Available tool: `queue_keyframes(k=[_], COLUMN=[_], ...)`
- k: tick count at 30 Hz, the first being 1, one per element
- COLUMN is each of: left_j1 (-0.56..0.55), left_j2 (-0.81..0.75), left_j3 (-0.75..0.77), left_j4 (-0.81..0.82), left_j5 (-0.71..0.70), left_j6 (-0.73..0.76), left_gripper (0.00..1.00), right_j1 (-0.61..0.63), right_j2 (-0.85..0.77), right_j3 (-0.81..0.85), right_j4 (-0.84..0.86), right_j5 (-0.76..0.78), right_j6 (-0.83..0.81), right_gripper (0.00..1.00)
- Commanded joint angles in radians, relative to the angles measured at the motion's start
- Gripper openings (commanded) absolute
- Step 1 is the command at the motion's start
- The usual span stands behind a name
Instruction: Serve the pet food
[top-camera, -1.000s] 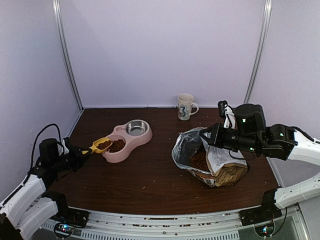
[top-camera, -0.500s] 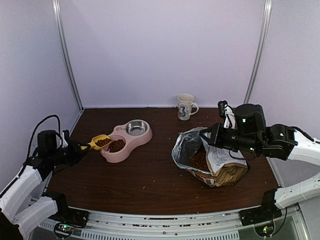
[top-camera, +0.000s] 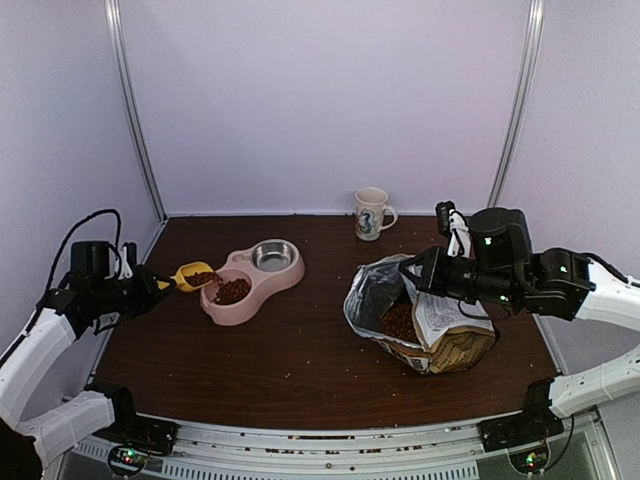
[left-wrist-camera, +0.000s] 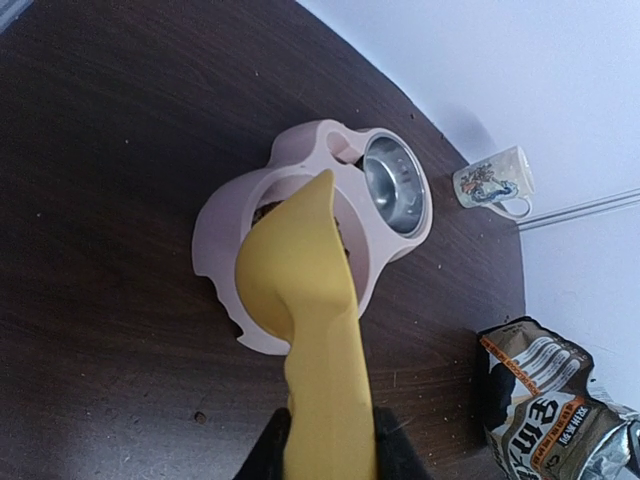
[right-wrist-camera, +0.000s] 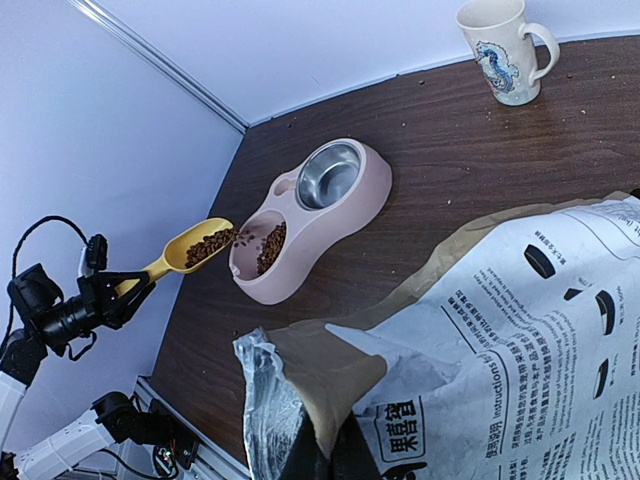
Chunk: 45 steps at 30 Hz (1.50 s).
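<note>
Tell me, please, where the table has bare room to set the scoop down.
Bare: the broad near strip of table between the pink bowl and the bag, and the back stretch between bowl and mug. Crowded: the right side, around the bag and right pincer.

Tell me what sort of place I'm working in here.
Probably a robot test booth staged for pet feeding, not a home: bare lilac walls with metal corner posts, a dark table, and just a pink double bowl, food bag, scoop and mug.
</note>
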Motion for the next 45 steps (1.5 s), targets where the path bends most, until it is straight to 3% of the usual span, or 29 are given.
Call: queue_keyframes(k=[1, 14, 36, 45], left_j1=[0.008, 0.008, 0.009, 0.002], left_j2=[0.014, 0.114, 0.264, 0.240], left_j3=[0.090, 0.250, 0.661, 0.638], left_j4=[-0.049, -0.180, -0.517, -0.529], left_j5=[-0.032, -0.017, -0.010, 0.032], left_j6=[0.111, 0.284, 0.586, 0.652], left_gripper=[0.00, 0.00, 0.00, 0.00], right_j1=[-0.014, -0.014, -0.016, -0.016], right_j2=[0.001, 0.016, 0.048, 0.058], right_j3=[0.034, 0.051, 0.077, 0.081], right_j4=[-0.015, -0.023, -0.028, -0.028], right_j5=[0.067, 0.063, 0.060, 0.054], right_j6=[-0.022, -0.031, -0.040, -0.042], right_gripper=[0.00, 0.00, 0.00, 0.00])
